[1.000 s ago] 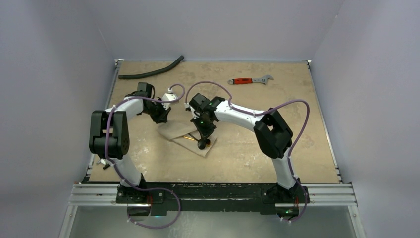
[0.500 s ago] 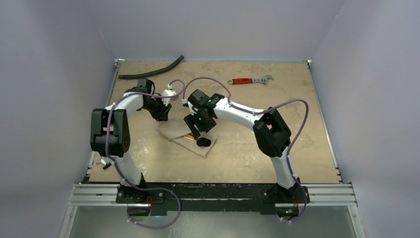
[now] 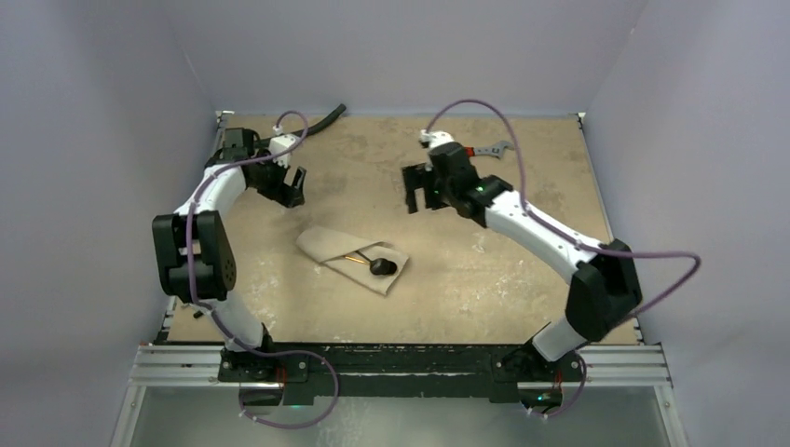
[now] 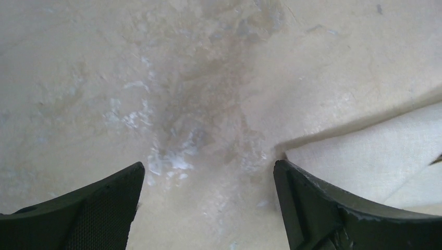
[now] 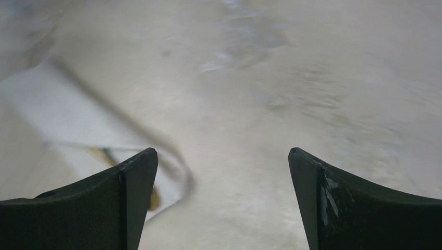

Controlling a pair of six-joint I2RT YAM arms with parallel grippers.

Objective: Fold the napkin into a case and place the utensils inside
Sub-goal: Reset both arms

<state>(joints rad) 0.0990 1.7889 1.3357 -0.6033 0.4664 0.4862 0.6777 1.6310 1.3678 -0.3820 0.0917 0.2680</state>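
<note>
The beige napkin (image 3: 333, 249) lies folded into a slanted strip in the middle of the table. Gold utensils (image 3: 357, 256) lie tucked in its fold, with a dark rounded end (image 3: 380, 267) showing at the near right. My left gripper (image 3: 291, 188) hangs open to the far left of the napkin, apart from it. The left wrist view shows the open gripper (image 4: 208, 166) over bare table, a napkin corner (image 4: 375, 151) at its right. My right gripper (image 3: 414, 193) is open to the far right. Its wrist view shows the open gripper (image 5: 223, 151), the napkin (image 5: 68, 117) and a gold utensil (image 5: 99, 154) at left.
A curved black hose (image 3: 321, 118) lies at the far left edge, partly behind the left arm. A red-handled wrench (image 3: 492, 147) lies at the far right, partly hidden by the right wrist. Walls close in the table (image 3: 466, 279) on three sides.
Both arms have drawn back from the napkin toward the far side, left arm leftward and right arm rightward. Both grippers went from shut to open. Napkin and utensils stay put.
</note>
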